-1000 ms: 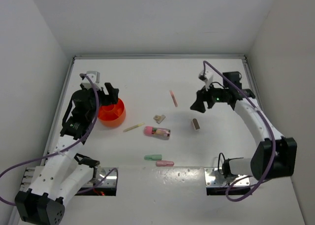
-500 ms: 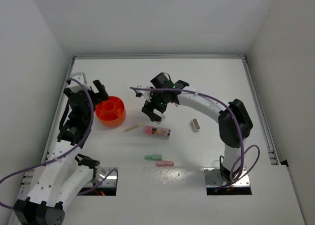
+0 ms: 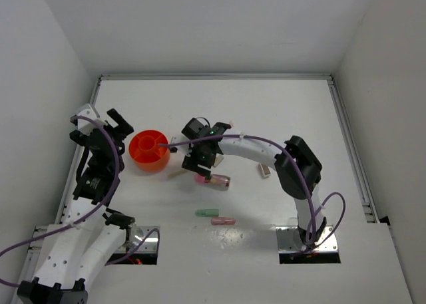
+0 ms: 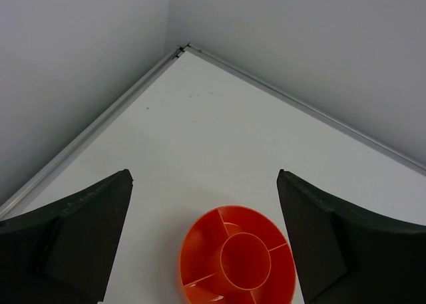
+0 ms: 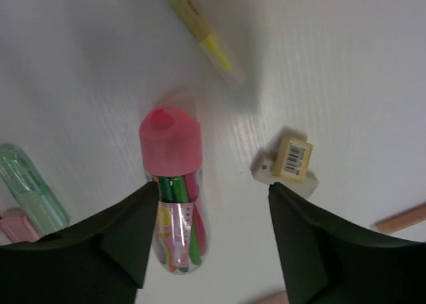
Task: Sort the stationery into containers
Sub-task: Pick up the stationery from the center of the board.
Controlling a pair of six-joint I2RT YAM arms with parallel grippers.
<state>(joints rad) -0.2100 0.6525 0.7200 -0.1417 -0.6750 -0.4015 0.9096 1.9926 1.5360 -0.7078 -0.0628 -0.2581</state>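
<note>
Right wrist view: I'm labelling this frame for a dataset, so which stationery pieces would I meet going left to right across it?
Green bar → pink-capped tube → beige block → pink stick. The yellow stick overlaps the tube's span, so it is left out.

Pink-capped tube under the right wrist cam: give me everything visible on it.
The pink-capped tube is a clear plastic cylinder with a rounded, opaque pink cap. Inside are what look like green and pink sticks. It lies on its side on the white table, cap end toward the yellow stick. The right gripper hangs over it with jaws open to either side, and no contact shows. Nothing but the table touches it.
</note>
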